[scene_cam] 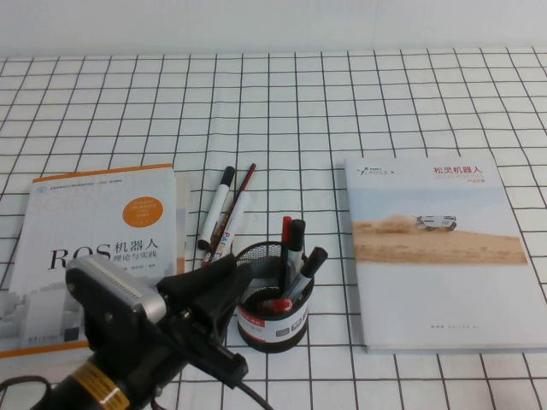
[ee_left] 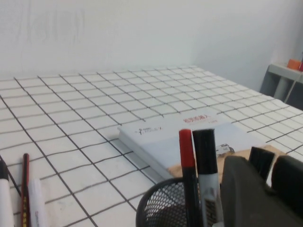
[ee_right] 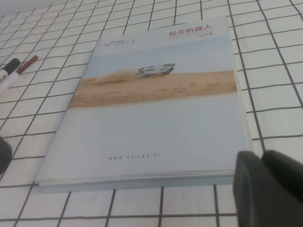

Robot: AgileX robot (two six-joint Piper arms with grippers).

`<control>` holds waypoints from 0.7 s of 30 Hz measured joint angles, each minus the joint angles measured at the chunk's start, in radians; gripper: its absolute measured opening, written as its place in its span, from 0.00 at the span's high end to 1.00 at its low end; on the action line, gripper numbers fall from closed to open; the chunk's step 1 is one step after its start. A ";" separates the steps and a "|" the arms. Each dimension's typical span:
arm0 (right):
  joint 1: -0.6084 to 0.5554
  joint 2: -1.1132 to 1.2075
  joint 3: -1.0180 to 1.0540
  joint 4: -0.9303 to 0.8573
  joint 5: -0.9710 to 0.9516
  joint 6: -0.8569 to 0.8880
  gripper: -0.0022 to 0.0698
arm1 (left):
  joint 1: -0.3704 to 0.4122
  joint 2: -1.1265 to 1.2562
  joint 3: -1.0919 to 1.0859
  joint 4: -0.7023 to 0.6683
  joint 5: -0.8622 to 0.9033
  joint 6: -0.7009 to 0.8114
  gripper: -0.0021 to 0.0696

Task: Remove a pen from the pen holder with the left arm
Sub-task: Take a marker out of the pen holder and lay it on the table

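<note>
Pens (scene_cam: 295,256) stand in the black mesh pen holder (scene_cam: 269,329) on the table (scene_cam: 342,102), between the ROS book (scene_cam: 94,248) and the AgileX booklet (scene_cam: 436,256). Our left hand (scene_cam: 218,278) sits at the holder's left rim; we cannot tell whether it is clamped. Our right hand (ee_right: 125,158), closed, hangs short of the booklet's near edge.

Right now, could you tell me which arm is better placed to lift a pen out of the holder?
The left. The left gripper sits at the rim of the pen holder, beside the markers. The right gripper is over by the booklet, which lies apart from the holder.
</note>
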 joint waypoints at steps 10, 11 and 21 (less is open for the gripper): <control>0.000 0.000 0.000 0.000 0.000 0.000 0.99 | 0.000 -0.189 0.000 -0.006 0.137 0.024 0.85; 0.000 0.000 0.000 0.000 0.000 0.000 0.98 | 0.000 -0.214 0.000 -0.006 0.156 0.027 0.85; 0.000 0.000 0.000 0.000 0.000 0.000 0.99 | 0.000 -0.498 -0.080 -0.022 0.556 0.071 0.85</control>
